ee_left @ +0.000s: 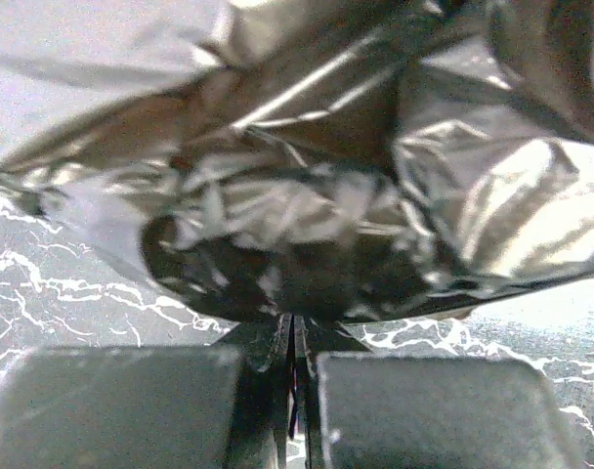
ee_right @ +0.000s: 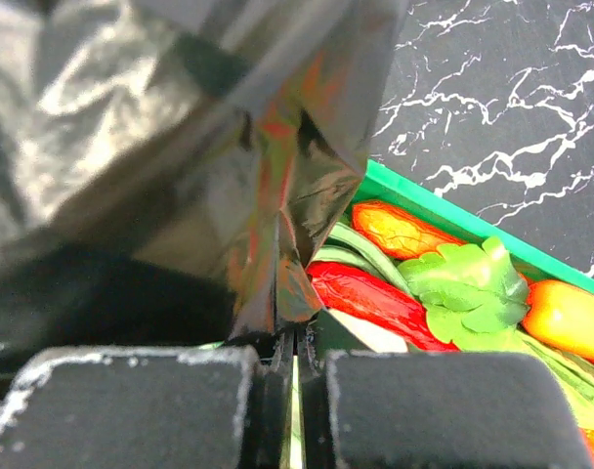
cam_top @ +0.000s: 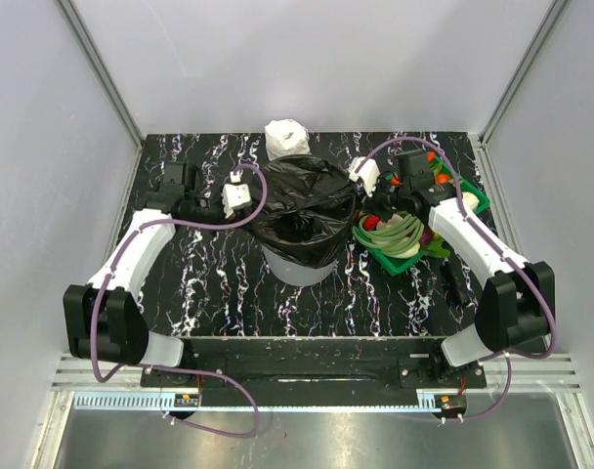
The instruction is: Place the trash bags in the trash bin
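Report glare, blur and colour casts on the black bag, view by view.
Top external: even light, sharp, the trash bag a dark mass with faint highlights over the trash bin. Left wrist: heavy silvery glare across the film, soft focus throughout. Right wrist: the film near the lens is blurred, showing red and green tints; vegetables in the green basket are sharper.

Desk (cam_top: pixel 209 283): black surface with white marble veining. A green rectangular basket (ee_right: pixel 424 203) stands on its right half and holds vegetables: a red pepper (ee_right: pixel 365 298), an orange piece (ee_right: pixel 400 230), a leafy green sprig (ee_right: pixel 473 283) and pale coiled stalks (cam_top: pixel 400 233). A small white wrapped roll (cam_top: pixel 286 137) sits at the far edge, centre. Pale grey walls (cam_top: pixel 307 59) enclose the desk.
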Robot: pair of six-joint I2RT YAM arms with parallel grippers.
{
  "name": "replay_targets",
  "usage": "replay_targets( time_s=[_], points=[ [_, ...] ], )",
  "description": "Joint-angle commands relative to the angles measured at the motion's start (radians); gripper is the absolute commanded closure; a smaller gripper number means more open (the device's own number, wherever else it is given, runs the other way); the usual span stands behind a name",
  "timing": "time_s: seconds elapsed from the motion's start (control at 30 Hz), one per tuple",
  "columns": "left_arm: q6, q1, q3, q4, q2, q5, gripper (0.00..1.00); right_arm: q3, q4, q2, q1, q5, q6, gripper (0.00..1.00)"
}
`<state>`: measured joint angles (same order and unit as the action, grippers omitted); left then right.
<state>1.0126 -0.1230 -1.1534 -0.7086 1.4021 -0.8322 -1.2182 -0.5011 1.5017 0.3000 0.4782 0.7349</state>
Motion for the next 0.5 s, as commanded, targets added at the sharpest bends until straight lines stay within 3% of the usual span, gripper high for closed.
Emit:
replay_targets(
  time_s=[0.0,0.47],
  points=[
    [0.006,0.005,0.061,0.09,-0.064,0.027,1.0,0.012,0.041,0.012,-0.004,-0.053,-0.032,1.0],
    [0.018,0.005,0.149,0.201,-0.095,0.134,1.0,0.052,0.064,0.046,-0.004,-0.108,-0.072,1.0]
  ],
)
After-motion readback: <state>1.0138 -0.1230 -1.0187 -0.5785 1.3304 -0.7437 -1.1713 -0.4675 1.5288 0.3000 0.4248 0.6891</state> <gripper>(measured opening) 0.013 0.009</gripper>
